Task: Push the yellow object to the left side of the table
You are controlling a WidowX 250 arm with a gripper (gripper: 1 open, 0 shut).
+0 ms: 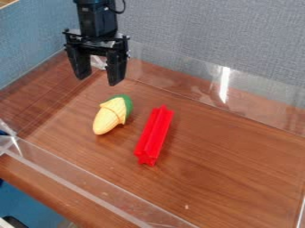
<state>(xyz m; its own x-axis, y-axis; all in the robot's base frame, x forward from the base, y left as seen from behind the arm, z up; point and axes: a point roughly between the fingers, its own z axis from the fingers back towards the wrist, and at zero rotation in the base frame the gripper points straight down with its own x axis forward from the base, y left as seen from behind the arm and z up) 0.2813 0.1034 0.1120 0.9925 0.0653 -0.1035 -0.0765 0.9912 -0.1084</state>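
Observation:
The yellow object [112,115], a small toy corn cob with a green husk end, lies on the dark wood-grain table [215,178] a little left of centre. My black gripper [96,74] hangs above and behind it, toward the back left. It points down with its fingers [78,67] spread apart, open and holding nothing. A clear gap separates the gripper from the corn cob.
A long red ridged bar [155,134] lies just right of the corn cob, angled the same way. Low clear acrylic walls [226,85] edge the table. A blue-grey wall [215,31] rises behind the back edge.

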